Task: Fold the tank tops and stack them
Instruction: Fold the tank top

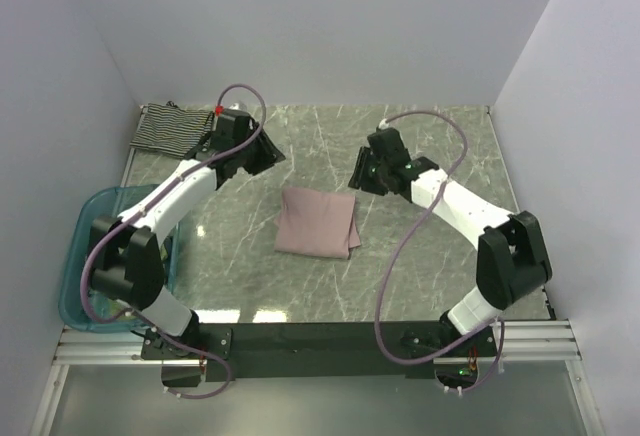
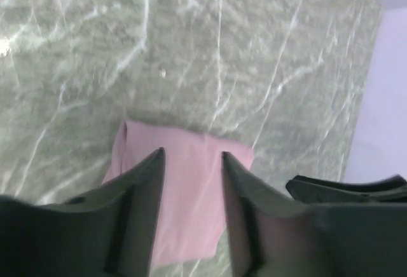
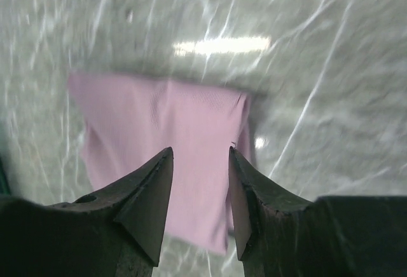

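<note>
White-walled booth, green marble table (image 1: 440,136) filling the floor of it. Translucent blue tub (image 1: 72,266) is parked off the near-left edge, beside the left arm's base. Mauve-pink tank top (image 1: 317,221) is laid mid-table as a flat, roughly square folded packet, slightly longer left-to-right. It looks folded, with nothing stacked on it yet. Striped tank top (image 1: 170,128) is folded flat in the far-left corner, long axis along the back wall. No olive one can be made out. Key relation: the striped top lies just left of and beyond the left gripper (image 2: 192,153) and well apart from the right gripper (image 3: 200,151); the next pickup is judged a two-arm job on the pink packet. The pink packet sits between both grippers, toward the bases. Both sets of jaws are seen parted, above the pink cloth, with nothing pinched or touched.
</note>
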Controlling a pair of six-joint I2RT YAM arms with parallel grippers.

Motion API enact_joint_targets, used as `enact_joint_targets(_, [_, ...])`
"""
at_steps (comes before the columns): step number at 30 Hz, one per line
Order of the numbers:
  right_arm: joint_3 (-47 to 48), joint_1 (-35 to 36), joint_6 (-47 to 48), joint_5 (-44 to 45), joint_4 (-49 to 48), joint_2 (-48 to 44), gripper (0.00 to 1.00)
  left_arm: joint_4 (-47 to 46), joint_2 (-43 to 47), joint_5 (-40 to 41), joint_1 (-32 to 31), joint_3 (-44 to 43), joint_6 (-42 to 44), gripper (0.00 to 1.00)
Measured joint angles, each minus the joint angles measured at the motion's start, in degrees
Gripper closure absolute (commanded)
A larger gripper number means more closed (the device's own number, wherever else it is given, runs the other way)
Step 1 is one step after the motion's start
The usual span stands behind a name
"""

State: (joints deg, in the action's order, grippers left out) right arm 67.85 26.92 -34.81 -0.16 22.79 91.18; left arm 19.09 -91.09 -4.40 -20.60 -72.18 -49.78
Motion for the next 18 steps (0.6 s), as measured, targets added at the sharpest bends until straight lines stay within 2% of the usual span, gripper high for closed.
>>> enact_joint_targets(2, [-2.75,2.19,-0.39,0.61,-0.52,-1.53,0.53,0.46,1.92,-0.28,-1.44,1.79,0.74,0.77])
enact_joint_targets(3, [-4.07,3.17,-0.72,0.72,-0.76,-1.66,0.54,0.48,2.25,-0.50,-2.36,2.67,0.98,0.86])
enact_joint_targets(5, [-6.56,4.52,-1.25,0.50,-1.22,-0.98,0.55,0.39,2.29,-1.01,-4.79,5.05,0.96,0.99])
enact_joint_targets(10, [-7.19,4.52,-1.53,-0.66,-1.14,3.13,0.56,-0.90,1.36,-3.82,-8.96,12.74,0.00,0.99])
enact_joint_targets(18, [-3.15,2.08,-1.36,-4.74,-3.10,7.91,0.59,-4.44,1.27,-2.67,-8.98,24.15,-6.86,0.99])
